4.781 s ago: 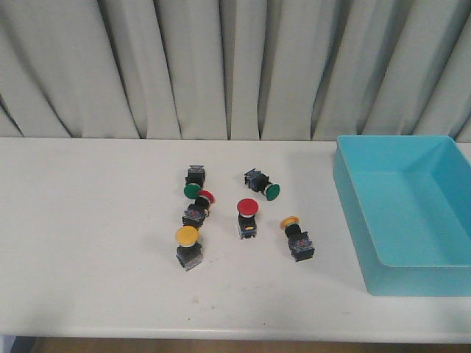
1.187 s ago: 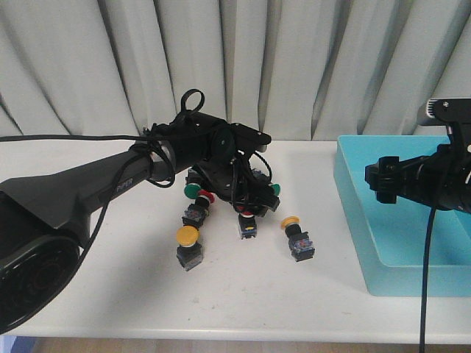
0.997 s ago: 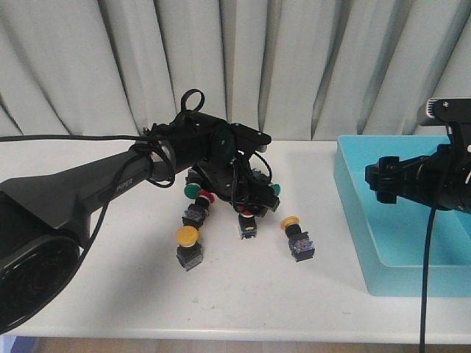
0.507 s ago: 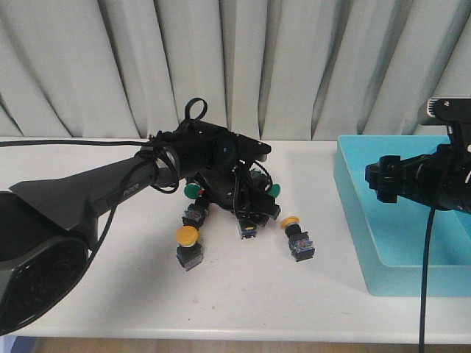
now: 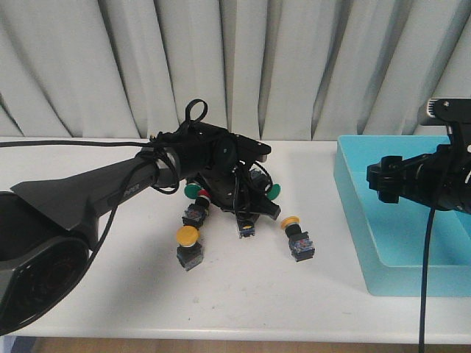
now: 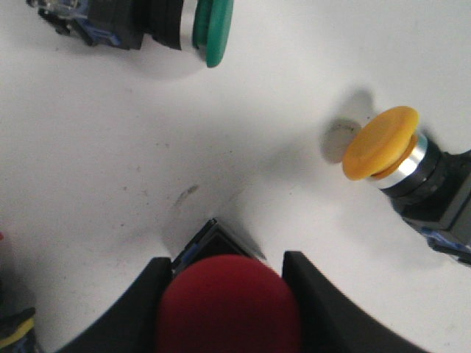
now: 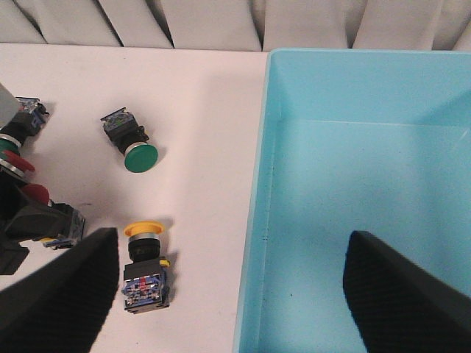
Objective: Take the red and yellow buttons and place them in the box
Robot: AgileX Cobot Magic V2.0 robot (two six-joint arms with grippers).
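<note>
White surface below, the left pincer now clamps the raised red button, ready for the box.

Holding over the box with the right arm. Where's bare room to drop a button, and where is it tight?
The box floor is bare right under the right gripper. Bare table also lies between the box and the yellow button. It is crowded around the left gripper, closed on the red button amid the others.
</note>
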